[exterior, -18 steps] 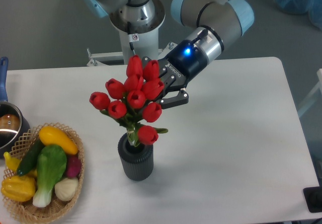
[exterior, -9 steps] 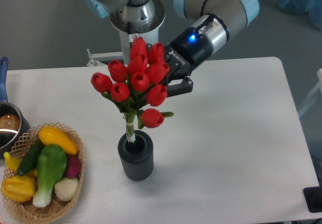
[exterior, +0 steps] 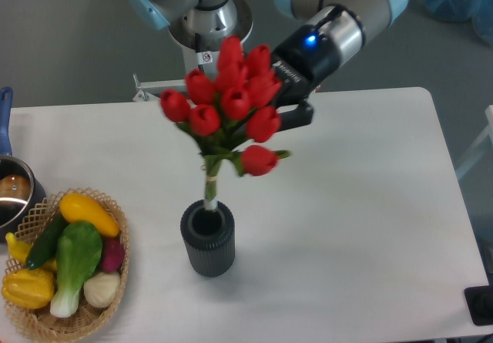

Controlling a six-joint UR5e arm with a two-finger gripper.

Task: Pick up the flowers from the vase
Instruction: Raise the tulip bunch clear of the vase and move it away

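Observation:
The flowers (exterior: 231,104), a bunch of red tulip buds with green stems and leaves, are held up above the table. My gripper (exterior: 271,116) is shut on the bunch from the right, its fingers mostly hidden behind the buds. The tied stems (exterior: 210,181) hang down, and their lower end is just at or above the mouth of the vase. The vase (exterior: 208,239) is dark grey and ribbed. It stands upright on the white table (exterior: 362,204), below and left of the gripper.
A woven wicker basket (exterior: 46,320) of toy vegetables stands at the front left. A dark pot (exterior: 11,193) with a blue handle is at the left edge. The robot base (exterior: 202,35) stands behind the table.
The gripper has risen and moved to the right with the flowers. The stems have come up out of the vase, until only their tips are near its mouth.

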